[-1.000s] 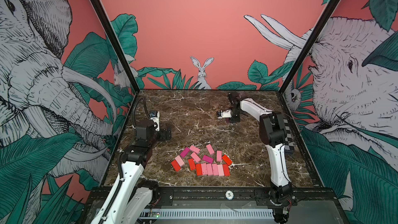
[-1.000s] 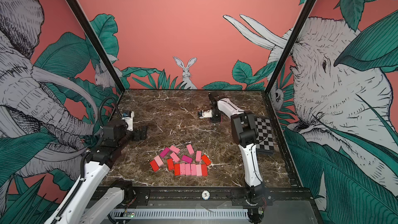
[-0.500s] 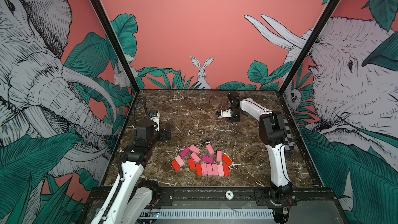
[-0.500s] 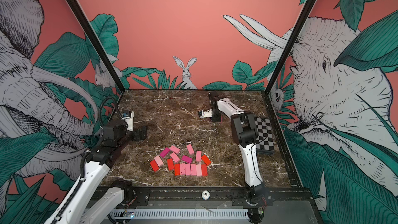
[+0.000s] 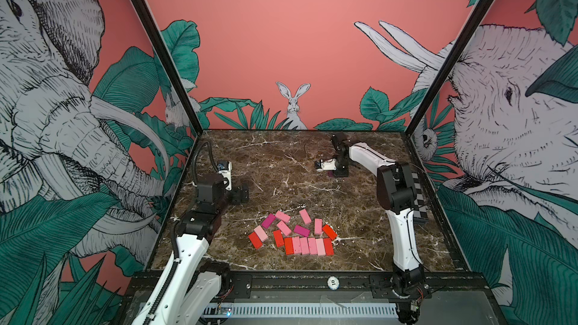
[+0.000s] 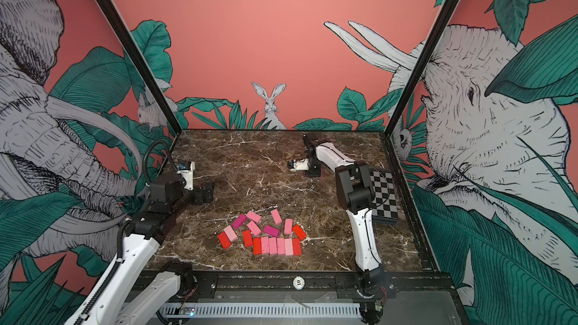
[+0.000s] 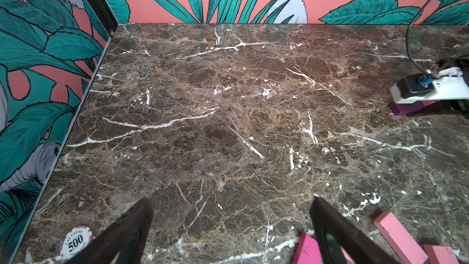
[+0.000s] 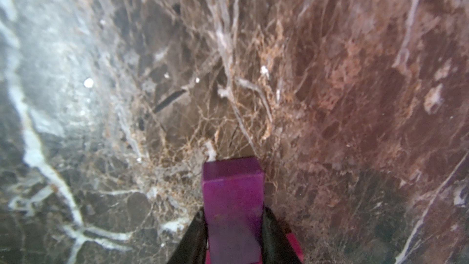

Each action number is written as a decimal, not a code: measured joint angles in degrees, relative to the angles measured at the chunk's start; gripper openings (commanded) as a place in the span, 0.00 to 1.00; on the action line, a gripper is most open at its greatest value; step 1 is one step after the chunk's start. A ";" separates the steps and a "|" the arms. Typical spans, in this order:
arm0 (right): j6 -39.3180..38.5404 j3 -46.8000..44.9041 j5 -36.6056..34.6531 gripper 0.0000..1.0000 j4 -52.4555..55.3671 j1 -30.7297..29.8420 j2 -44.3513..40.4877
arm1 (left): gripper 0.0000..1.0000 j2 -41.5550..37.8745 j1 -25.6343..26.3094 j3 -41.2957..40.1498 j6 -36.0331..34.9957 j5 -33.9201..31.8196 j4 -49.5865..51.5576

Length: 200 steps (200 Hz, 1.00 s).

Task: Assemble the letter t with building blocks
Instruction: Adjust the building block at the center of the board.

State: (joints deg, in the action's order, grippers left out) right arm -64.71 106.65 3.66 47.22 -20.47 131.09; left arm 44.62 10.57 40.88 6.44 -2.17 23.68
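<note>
Barely moved: right gripper (image 8: 233, 213) pinches purple block (image 8: 232, 184) well beyond pile (image 5: 301, 230) — left gripper (image 7: 231, 203) gapes, empty. Likely just a squeeze; next, let go.

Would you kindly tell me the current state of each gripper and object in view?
left gripper: open, empty.
right gripper: shut on dark purple block.
dark purple block: gripped, up against another magenta block, away from the pile.
row of six blocks: lying flat, side by side.
loose blocks: flat, scattered behind the row.
checkerboard plate: lying flat.
</note>
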 measured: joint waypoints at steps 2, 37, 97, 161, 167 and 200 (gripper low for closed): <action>0.00 0.00 0.00 0.33 0.00 0.00 0.00 | 0.99 0.00 0.00 0.00 0.00 0.00 -0.02; 0.02 -0.02 0.00 0.33 -0.02 0.00 0.00 | 0.99 0.00 0.00 -0.02 0.00 -0.02 0.00; 0.24 -0.28 0.00 0.34 -0.28 0.00 -0.11 | 0.99 0.04 0.00 -0.02 0.00 -0.09 0.00; 0.48 -0.55 -0.02 0.36 -0.70 0.00 -0.26 | 0.99 0.37 0.00 -0.02 -0.02 -0.22 0.00; 0.50 -0.59 -0.02 0.35 -0.74 0.00 -0.28 | 0.99 0.37 0.00 -0.02 0.00 -0.22 0.00; 0.70 -0.66 0.00 0.35 -0.76 0.00 -0.33 | 0.99 0.42 0.00 -0.02 -0.02 -0.24 0.00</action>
State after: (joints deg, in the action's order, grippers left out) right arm -64.01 106.00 3.66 46.46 -20.47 130.76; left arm 45.04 10.57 40.86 6.42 -2.42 23.68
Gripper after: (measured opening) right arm 0.350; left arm 0.991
